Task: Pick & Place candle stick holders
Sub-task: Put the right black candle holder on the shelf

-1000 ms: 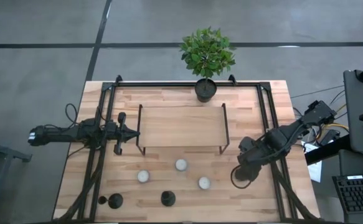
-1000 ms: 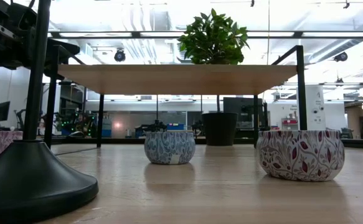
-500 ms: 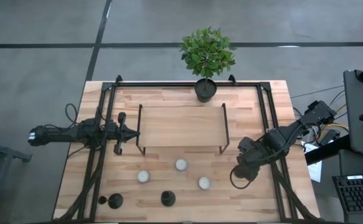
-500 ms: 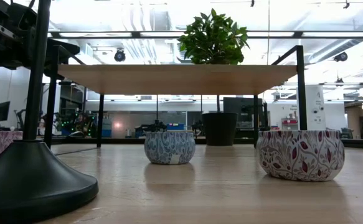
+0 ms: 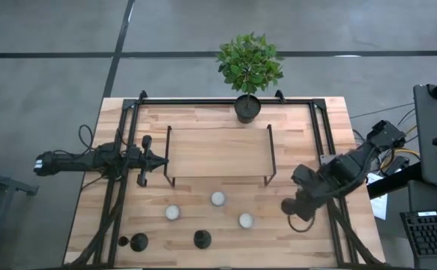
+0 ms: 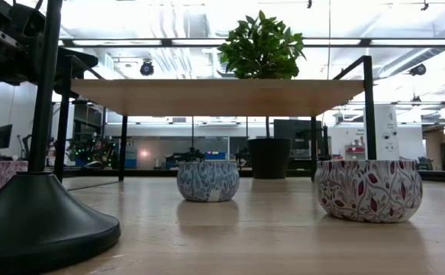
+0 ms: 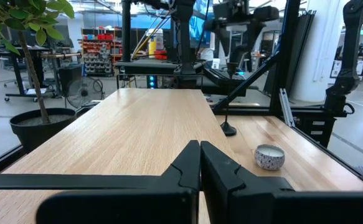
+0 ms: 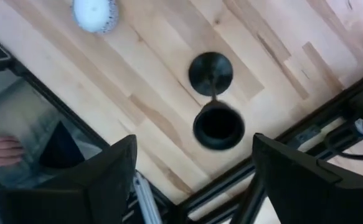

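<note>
One candle stick holder [image 8: 213, 99], black with a round disc base and a cup on top, stands upright on its base on the table, right of the wooden shelf; its thin stem [image 7: 227, 118] shows in the left wrist view. My right gripper [image 8: 195, 155] hangs above it, open, with a finger on each side and clear of it. Two more black holders [image 5: 138, 241] [image 5: 202, 239] stand near the table's front edge. My left gripper [image 5: 162, 159] waits shut at the shelf's left end.
A wooden shelf [image 5: 218, 152] on black legs fills the middle of the table. Three white candles [image 5: 172, 212] [image 5: 217, 199] [image 5: 245, 220] sit in front of it. A potted plant [image 5: 247, 107] stands at the far edge. Black frame rails [image 5: 330, 150] run along both sides.
My right gripper has opened wide and let go of the candle stick holder, drifting a little toward the table's right edge. The holder stays upright on its base.
</note>
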You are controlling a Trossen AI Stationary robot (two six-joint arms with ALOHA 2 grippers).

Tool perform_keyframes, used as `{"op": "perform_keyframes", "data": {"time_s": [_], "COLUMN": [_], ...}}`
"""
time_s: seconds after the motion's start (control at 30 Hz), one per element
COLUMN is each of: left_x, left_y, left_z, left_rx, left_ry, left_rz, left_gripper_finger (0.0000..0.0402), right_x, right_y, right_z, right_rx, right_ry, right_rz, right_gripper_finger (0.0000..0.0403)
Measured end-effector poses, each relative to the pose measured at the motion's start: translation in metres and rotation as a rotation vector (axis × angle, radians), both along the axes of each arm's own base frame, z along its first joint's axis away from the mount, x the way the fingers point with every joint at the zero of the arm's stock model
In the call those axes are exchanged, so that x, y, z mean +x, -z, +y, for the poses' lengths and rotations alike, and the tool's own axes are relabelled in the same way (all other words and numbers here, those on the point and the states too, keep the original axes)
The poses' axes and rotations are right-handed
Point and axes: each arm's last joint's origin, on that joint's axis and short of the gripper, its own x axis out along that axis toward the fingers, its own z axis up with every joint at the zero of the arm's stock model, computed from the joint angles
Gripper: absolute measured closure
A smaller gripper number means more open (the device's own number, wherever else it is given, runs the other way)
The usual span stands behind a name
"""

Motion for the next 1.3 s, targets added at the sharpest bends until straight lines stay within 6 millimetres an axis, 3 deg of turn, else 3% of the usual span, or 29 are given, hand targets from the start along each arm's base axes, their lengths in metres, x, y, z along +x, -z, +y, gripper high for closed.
{"op": "perform_keyframes", "data": {"time_s": [0.23,0.53,0.93,1.3], "left_x": [0.000,0.000,0.000,0.000], "left_y": [0.000,0.000,0.000,0.000], "left_z": [0.000,0.000,0.000,0.000], "left_rx": [0.000,0.000,0.000,0.000], "left_ry": [0.000,0.000,0.000,0.000], "left_rz": [0.000,0.001,0.002,0.003], "left_gripper_finger": [0.0392,0.0392,0.0392,0.0392], "right_x": [-0.027,-0.054,-0.040,-0.035], "right_y": [0.006,0.044,0.137,0.167], "right_z": [0.033,0.087,0.133,0.144], "right_rx": [-0.106,-0.328,-0.672,-0.790], "right_ry": [0.068,0.095,0.036,0.049], "right_rz": [-0.085,-0.271,-0.200,-0.298], "right_gripper_finger": [0.0093,0.0105,0.0130,0.0154]}}
